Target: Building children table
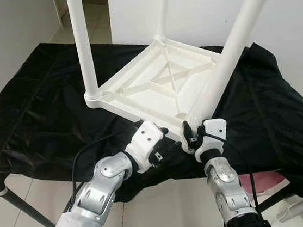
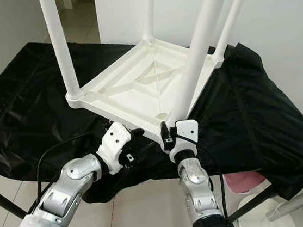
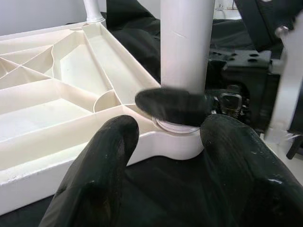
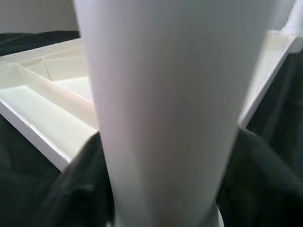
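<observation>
Tabletop (image 1: 153,83): inverted on black-draped table (image 1: 32,121), sockets upward.
Right pincer (image 1: 193,136): clamps near leg (image 1: 227,55), seating it.
Left pincer (image 3: 161,156): open, beside socket.

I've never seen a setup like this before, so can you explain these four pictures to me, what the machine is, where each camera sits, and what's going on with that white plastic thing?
This is a humanoid robot with two silver arms, each ending in a gripper of two black fingers. The two wide pictures come from cameras in its head, looking down. The two close-ups come from cameras on its wrists.

In front of it is a surface draped in black cloth. On the cloth lies a white children's table, upside down, with its ribbed underside facing up and white legs standing in its corners.

The right gripper is closed around the base of the nearest leg, which looms large in the right wrist view. The left gripper sits open beside that same corner, its fingers on either side of the leg's socket, not clamping.
</observation>
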